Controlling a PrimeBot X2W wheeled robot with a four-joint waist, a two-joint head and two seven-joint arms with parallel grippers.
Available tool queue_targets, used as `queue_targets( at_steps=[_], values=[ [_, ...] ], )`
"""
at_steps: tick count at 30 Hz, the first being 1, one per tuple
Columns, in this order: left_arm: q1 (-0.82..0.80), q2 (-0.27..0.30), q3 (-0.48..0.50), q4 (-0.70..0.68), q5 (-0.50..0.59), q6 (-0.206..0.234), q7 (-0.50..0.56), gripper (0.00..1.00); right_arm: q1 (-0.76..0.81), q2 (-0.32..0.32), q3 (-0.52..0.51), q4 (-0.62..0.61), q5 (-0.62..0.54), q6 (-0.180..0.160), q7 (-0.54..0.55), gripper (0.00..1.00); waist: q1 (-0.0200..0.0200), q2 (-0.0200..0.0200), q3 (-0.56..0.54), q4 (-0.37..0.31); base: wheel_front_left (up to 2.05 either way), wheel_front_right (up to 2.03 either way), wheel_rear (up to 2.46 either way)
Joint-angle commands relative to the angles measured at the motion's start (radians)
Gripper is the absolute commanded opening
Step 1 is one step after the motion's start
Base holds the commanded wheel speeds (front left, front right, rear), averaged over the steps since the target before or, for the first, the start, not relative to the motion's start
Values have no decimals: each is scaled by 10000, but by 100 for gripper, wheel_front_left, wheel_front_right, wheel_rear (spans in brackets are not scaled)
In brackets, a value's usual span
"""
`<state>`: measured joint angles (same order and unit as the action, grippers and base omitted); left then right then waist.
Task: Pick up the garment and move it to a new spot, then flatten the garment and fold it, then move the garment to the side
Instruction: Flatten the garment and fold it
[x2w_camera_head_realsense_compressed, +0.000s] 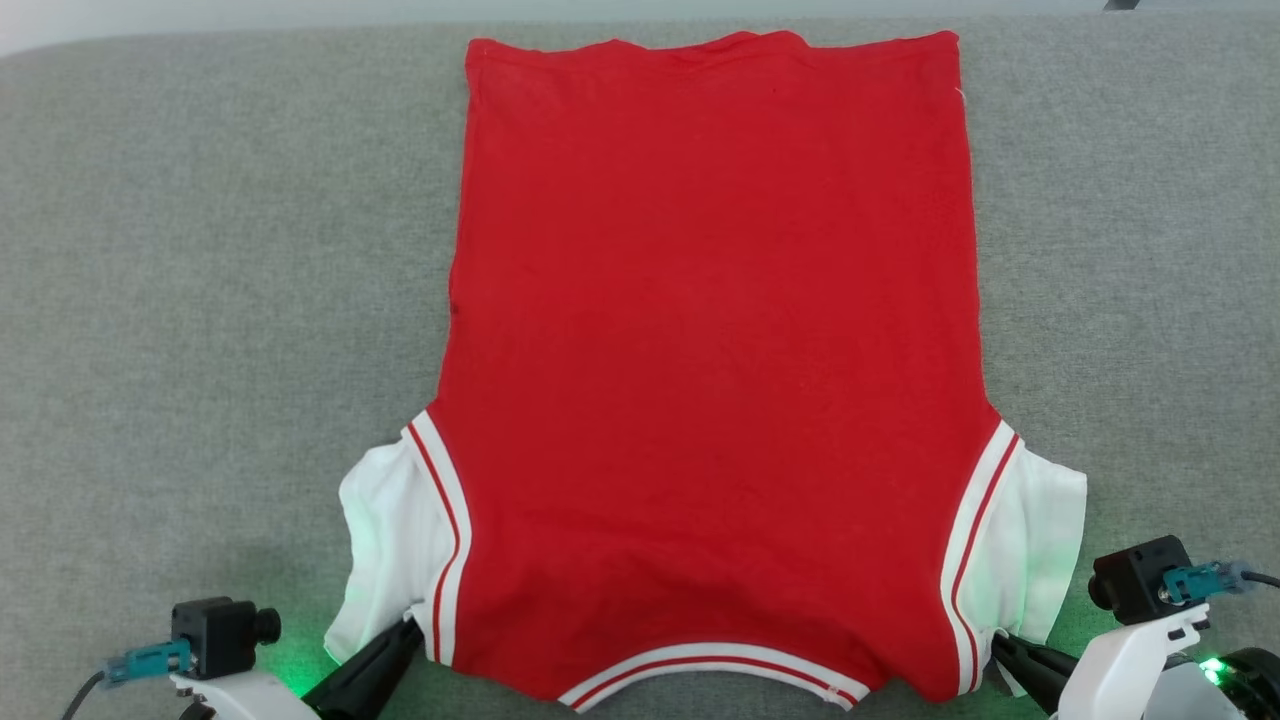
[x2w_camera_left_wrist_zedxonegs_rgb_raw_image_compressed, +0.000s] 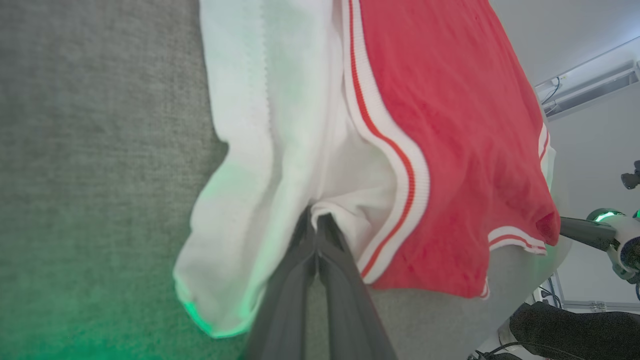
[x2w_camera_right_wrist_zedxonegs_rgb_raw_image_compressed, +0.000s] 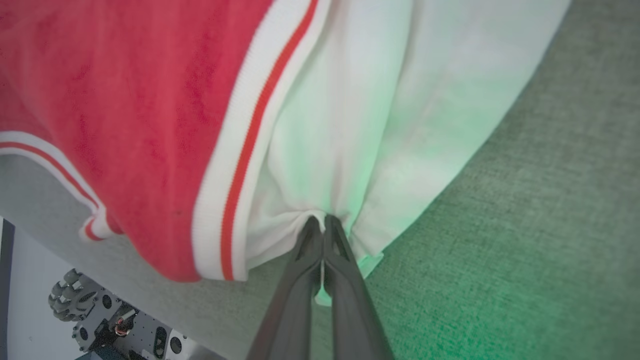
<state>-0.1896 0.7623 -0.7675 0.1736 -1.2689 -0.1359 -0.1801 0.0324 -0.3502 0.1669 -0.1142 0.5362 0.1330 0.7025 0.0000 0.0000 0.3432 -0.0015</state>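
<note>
Here was the shirt (x2w_camera_head_realsense_compressed: 710, 350), spread nearly flat on the grey surface (x2w_camera_head_realsense_compressed: 200, 300), its collar (x2w_camera_head_realsense_compressed: 712, 660) nearest the robot and its hem (x2w_camera_head_realsense_compressed: 710, 45) far beyond the collar. To the collar's left, the left gripper (x2w_camera_head_realsense_compressed: 408, 632) had its fingers pinched tight on the white left sleeve (x2w_camera_head_realsense_compressed: 385, 540), just beside the striped seam. To the collar's right, the right gripper (x2w_camera_head_realsense_compressed: 1000, 645) was clamped the same way on the right sleeve (x2w_camera_head_realsense_compressed: 1040, 540). The wrist views showed cloth puckered at both sets of fingertips, a real bite on each side.

By the look of it, this was the fold starting, or a last tug to flatten. Doing it well meant raising both hands together, level with each other either side of the collar, with the cloth taut between them. The collar end would then travel straight towards the hem without skewing. A low lift seemed wise, so the red body stayed put. Both sleeves were crumpled outward of the collar, and they looked likely to bunch under the fold unless tucked in.
</note>
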Motion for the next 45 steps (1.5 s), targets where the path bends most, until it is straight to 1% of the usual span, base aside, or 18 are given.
queue_targets(
  at_steps=[1, 2, 5, 7, 10, 13, 16, 18, 22, 26, 30, 33, 35, 39, 42, 45],
  values=[
    [-77, -144, -115, 304, -103, 124, 78, 0, 70, 226, 90, 486, -44, -41, -70, 77, 0, 0, -57, -47, 0, 0, 0],
    [-76, -150, -144, 304, -122, 119, 66, 0, 36, 240, 4, 370, -66, -40, -147, 100, 0, 0, -98, -64, 0, 0, 0],
    [-33, -110, -216, 186, -162, 110, -20, 0, 0, 172, -413, -301, -213, -41, -263, 100, 0, 0, -198, -111, 0, 0, 0],
    [1, -56, -248, 95, -125, 105, -97, 0, 61, 305, -810, -968, 39, -30, -79, 100, 0, 0, -237, -140, 0, 0, 0],
    [5, -23, -302, -78, -67, 83, -174, 0, -70, 293, -1690, -2176, 195, -23, 433, 100, 0, 0, -242, -113, 0, 0, 0],
    [-99, 1, -375, -273, 32, 68, -214, 0, -570, 322, -2536, -3204, 387, -23, 1101, 100, 0, 0, -170, -7, 0, 0, 0],
    [-304, 12, -429, -472, 130, 67, -218, 0, -1517, 297, -3009, -3638, 456, -23, 1859, 100, 0, 0, -19, 161, 0, 0, 0],
    [-475, 26, -459, -590, 206, 66, -181, 0, -2451, 184, -3050, -3421, 460, -23, 2257, 100, 0, 0, 123, 294, 0, 0, 0],
    [-837, 113, -506, -841, 352, 67, -128, 0, -4844, 129, -2706, -2101, 223, -23, 2800, 100, 0, 0, 527, 585, 0, 0, 0],
    [-1214, 180, -486, -1068, 389, 66, -148, 0, -7277, 349, -2340, -93, -436, -23, 3244, 100, 0, 0, 1061, 930, 0, 0, 0],
    [-1615, 74, -560, -1305, 309, 66, -187, 0, -9370, 525, -2341, 2162, -1569, -23, 3351, 100, 0, 0, 1695, 1335, 0, 0, 0],
    [-1934, 6, -770, -1446, 373, 66, -197, 0, -10717, 469, -2417, 3705, -2449, -23, 3312, 100, 0, 0, 2185, 1677, 0, 0, 0],
    [-2147, -21, -912, -1457, 399, 67, -228, 0, -11545, 490, -2719, 4598, -3005, -23, 3233, 100, 0, 0, 2508, 1888, 0, 0, 0],
    [-2577, 0, -1099, -1459, 363, 106, -352, 0, -12807, 704, -3347, 6123, -4065, -23, 3158, 100, 0, 0, 3080, 2170, 0, 0, 0],
    [-2794, 35, -1269, -1412, 294, 139, -428, 0, -13301, 835, -3459, 7020, -4665, -23, 3189, 100, 0, 0, 3318, 2276, 0, 0, 0],
    [-2894, 62, -1417, -1290, 193, 175, -521, 0, -13551, 976, -3408, 7660, -4894, -23, 3298, 100, 0, 0, 3432, 2306, 0, 0, 0]
  ],
)
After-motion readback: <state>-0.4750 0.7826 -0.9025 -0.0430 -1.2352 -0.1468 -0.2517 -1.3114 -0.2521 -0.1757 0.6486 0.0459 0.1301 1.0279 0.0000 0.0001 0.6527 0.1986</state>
